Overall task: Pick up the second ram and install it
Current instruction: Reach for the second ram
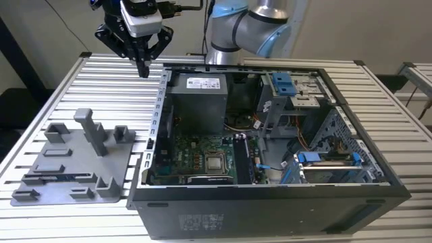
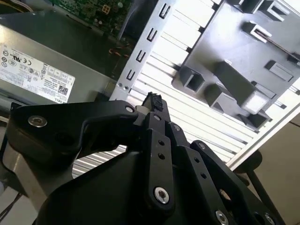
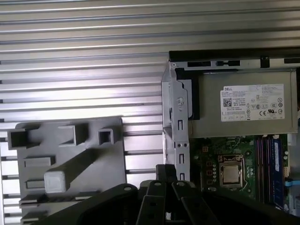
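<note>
In the exterior view my gripper hangs high over the slatted table, behind the grey plastic tray and beside the open computer case's far corner at that view's left. Its black fingers meet at a point with nothing between them, and both wrist views show the gripper shut and empty. A thin dark strip with a bluish patch, apparently the second ram, lies in a slot near the tray's front, well away from the gripper. The motherboard's memory slots run beside the processor socket.
The open computer case lies on its side on the exterior view's right of the tray, with a grey power supply at its back and blue drive brackets. A tall post rises from the tray.
</note>
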`<action>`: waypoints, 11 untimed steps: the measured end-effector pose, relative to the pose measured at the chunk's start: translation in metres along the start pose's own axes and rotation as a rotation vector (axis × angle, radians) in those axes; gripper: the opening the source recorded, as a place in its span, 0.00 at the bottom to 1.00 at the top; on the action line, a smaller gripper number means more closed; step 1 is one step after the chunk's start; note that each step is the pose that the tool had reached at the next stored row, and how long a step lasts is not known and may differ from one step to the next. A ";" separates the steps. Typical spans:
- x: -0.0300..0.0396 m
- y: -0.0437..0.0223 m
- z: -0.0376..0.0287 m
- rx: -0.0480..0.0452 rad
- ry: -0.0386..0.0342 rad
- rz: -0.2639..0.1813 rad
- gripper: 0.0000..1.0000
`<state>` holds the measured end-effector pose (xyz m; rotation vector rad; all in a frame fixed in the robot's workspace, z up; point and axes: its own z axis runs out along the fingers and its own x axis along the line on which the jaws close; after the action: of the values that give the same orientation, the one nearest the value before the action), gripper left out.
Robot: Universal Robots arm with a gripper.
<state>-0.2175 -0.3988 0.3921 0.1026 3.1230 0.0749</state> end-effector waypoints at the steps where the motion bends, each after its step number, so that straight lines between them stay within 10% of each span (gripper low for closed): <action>1: 0.0027 -0.0002 0.0000 0.0000 0.0001 0.000 0.11; 11: 0.0215 -0.0013 -0.0001 0.0000 0.0005 -0.001 0.11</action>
<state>-0.2391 -0.3986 0.3918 0.1008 3.1236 0.0750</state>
